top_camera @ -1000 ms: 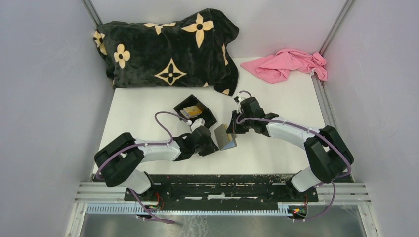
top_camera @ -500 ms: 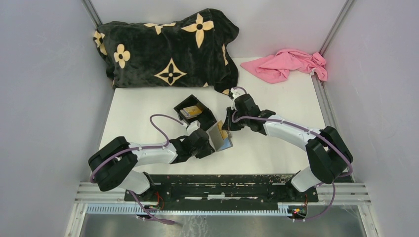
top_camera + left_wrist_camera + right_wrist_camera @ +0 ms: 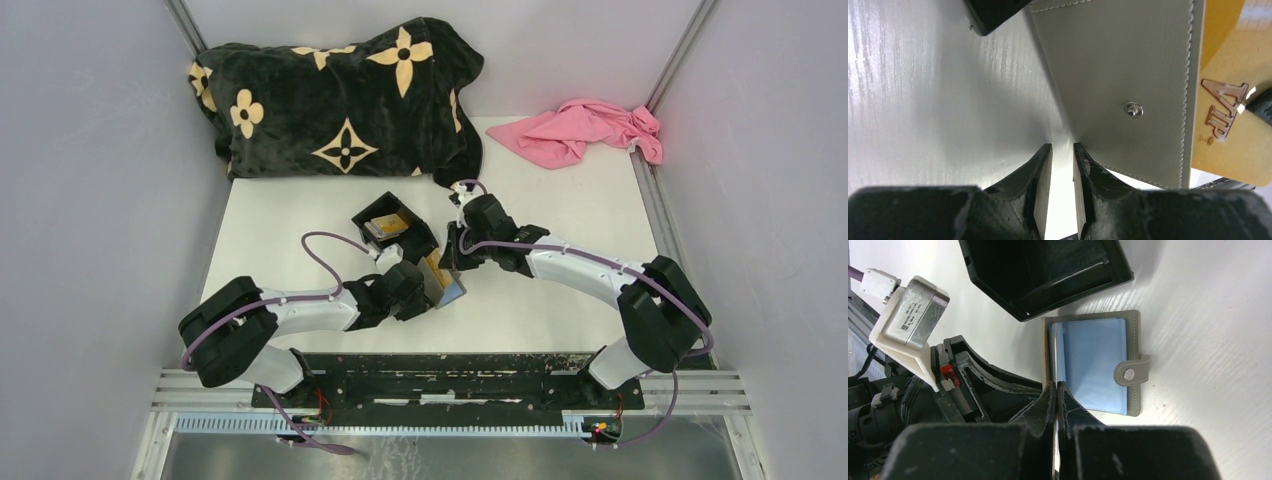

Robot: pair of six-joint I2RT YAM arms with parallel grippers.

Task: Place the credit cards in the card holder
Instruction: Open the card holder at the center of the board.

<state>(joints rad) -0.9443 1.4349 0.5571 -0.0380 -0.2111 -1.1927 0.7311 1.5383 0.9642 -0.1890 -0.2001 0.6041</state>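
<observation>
The grey card holder (image 3: 447,288) lies open on the table, blue sleeves (image 3: 1093,360) facing up and one flap (image 3: 1118,75) standing nearly upright. My left gripper (image 3: 1063,146) sits at that flap's lower corner from the outside. Its jaws stand a narrow gap apart with only table showing between them, and the right fingertip (image 3: 1083,155) touches the flap. My right gripper (image 3: 1056,385) is shut on a gold credit card (image 3: 1233,125) marked VIP, held on edge just behind the flap's free edge, above the blue sleeves. More credit cards (image 3: 384,227) lie in the black box.
The open black plastic box (image 3: 412,240) stands right behind the card holder, nearly touching it. A black blanket with tan flowers (image 3: 340,95) fills the back left. A pink cloth (image 3: 585,130) lies at the back right. Grey walls close both sides.
My right gripper has carried the gold card leftward to the card holder. The left gripper and the card holder have shifted a little to the left, and the flap stands steeper.
</observation>
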